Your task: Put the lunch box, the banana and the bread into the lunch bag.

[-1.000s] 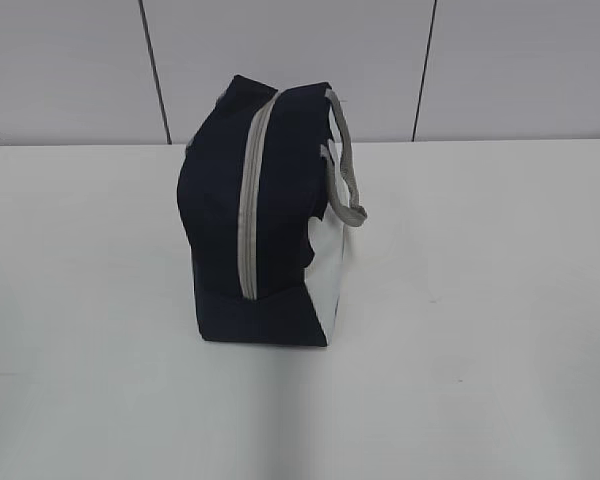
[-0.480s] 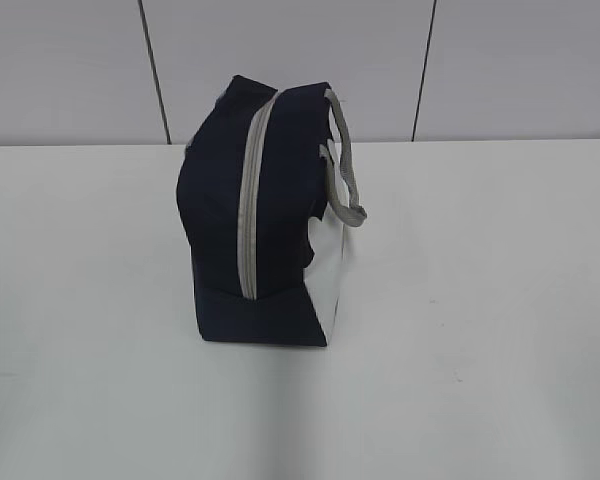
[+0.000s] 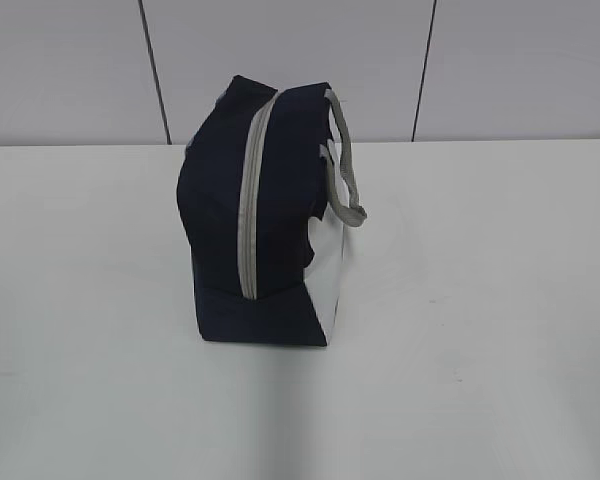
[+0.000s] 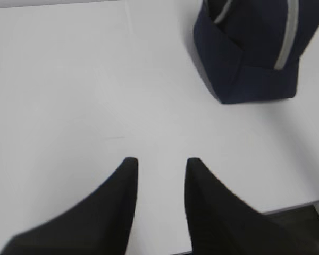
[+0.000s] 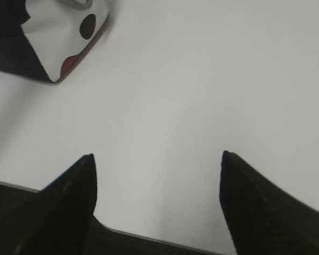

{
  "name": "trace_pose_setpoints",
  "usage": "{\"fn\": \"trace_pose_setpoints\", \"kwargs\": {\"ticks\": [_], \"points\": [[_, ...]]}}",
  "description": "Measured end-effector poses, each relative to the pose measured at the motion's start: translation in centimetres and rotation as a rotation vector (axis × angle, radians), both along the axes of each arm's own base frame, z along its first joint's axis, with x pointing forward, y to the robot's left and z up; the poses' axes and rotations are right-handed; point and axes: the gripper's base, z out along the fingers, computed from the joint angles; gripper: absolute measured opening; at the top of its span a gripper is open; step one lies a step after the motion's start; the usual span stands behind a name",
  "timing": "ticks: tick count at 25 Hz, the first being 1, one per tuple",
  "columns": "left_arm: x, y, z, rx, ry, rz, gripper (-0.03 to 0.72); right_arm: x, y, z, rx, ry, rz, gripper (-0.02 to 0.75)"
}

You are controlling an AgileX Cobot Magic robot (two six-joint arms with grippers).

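Standing zipped on the desk (image 3: 480, 300), the lunch bag (image 3: 255, 215) lies ahead-right of the left fingers (image 4: 160, 167), ahead-left of the right fingers (image 5: 157, 159), both pairs apart and empty, neither clearly nearer.

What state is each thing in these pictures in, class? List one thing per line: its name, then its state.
lunch bag: upright on the table, zipper shut along the side we see.
handles: flopped over toward the white panel.
left gripper: open, narrow gap, empty, above bare table.
right gripper: open wide, empty.
Lunch box, banana, bread: not in view.
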Motion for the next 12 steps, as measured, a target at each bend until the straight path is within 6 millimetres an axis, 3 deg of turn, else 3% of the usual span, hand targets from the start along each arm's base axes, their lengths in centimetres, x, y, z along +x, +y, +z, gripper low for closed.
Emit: {"fn": "trace_pose_setpoints", "kwargs": {"ticks": [4, 12], "points": [[0.08, -0.14, 0.0, 0.0, -0.002, 0.104, 0.237, 0.03, 0.08, 0.0, 0.0, 0.0, -0.068, 0.531], [0.1, -0.15, 0.0, 0.0, -0.002, 0.119, 0.237, 0.06, 0.14, 0.0, 0.002, 0.0, -0.117, 0.531]]}}
